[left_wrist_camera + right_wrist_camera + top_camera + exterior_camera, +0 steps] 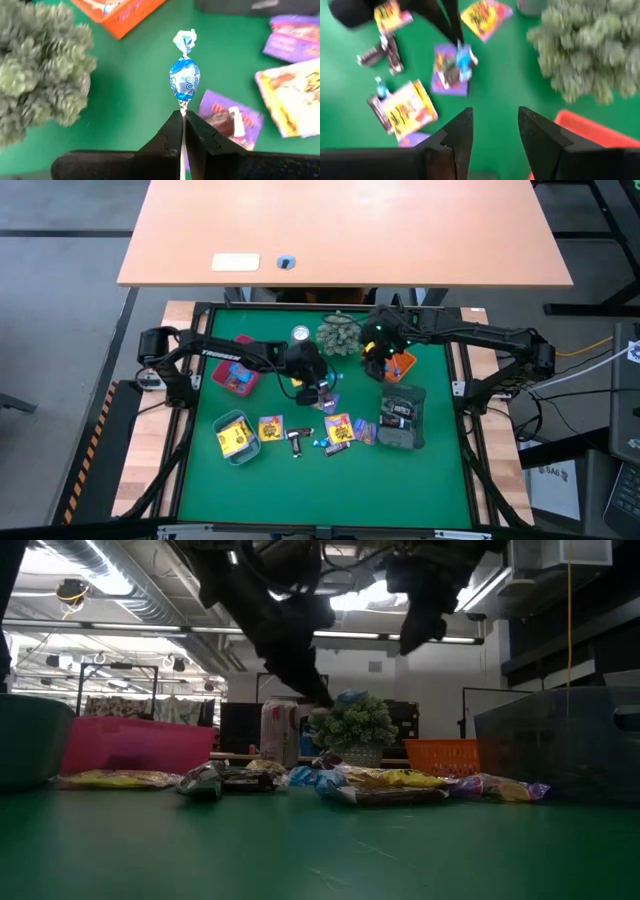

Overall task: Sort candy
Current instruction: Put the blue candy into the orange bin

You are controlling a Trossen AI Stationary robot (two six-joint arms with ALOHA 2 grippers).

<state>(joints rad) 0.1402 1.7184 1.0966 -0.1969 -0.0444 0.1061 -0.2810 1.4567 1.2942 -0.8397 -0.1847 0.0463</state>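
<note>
My left gripper (182, 131) hovers over the middle of the green mat (300, 480), shut on a blue-wrapped candy (184, 82). Under it lies a purple packet (227, 117). More candy lies on the mat toward the near side: yellow packets (338, 427), a dark mini bar (298, 441) and small blue pieces (318, 442). My right gripper (495, 131) is open, up in the air beside the orange tray (401, 365) and touching nothing. In its own view the left fingers and the blue candy (464, 57) show farther off. My left gripper pinches the blue candy by its thin white stick (182, 103), between the tips of its two shut fingers. The fingers point down at the mat. The candy sticks out beyond the fingertips, lifted clear of the mat, with its twisted tail (185, 40) farthest out.
Near the far edge stand a green spiky plant ball (340, 333) and a silver can (300, 333). A pink tray (238, 377) sits at the left and a grey-green tray (235, 437) with a yellow packet at the near left. A dark tray (402, 418) sits at the right.
</note>
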